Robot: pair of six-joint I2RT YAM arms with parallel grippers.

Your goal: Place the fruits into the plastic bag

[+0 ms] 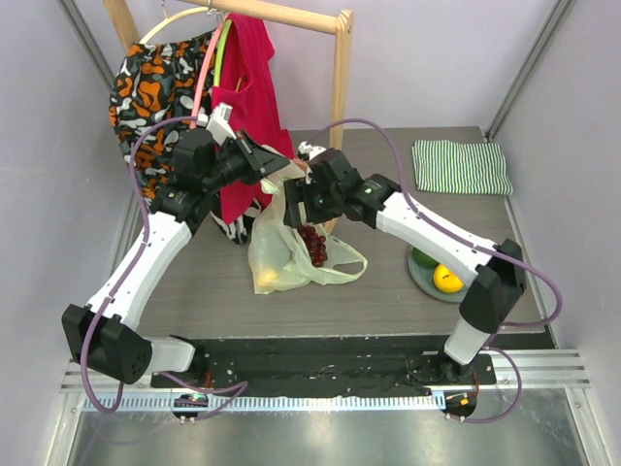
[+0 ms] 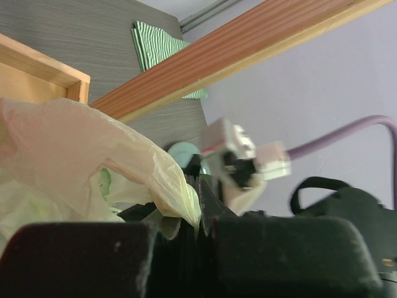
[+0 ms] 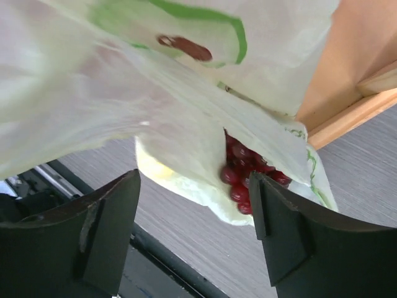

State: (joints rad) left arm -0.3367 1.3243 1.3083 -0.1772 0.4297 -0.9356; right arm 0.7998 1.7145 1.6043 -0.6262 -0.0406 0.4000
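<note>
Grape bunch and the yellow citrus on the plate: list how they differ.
The grape bunch is a dark red cluster of small berries; the yellow citrus is one smooth round ball. The grape bunch lies inside the plastic bag; the yellow citrus sits on the grey plate, outside it. Shared: both are fruit, resting unheld.

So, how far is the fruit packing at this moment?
Done: the grape bunch and a yellow piece lie inside the plastic bag. In hand: the left gripper pinches the bag's edge; the right gripper is open and empty. Left: a green fruit and a yellow citrus on the plate.
</note>
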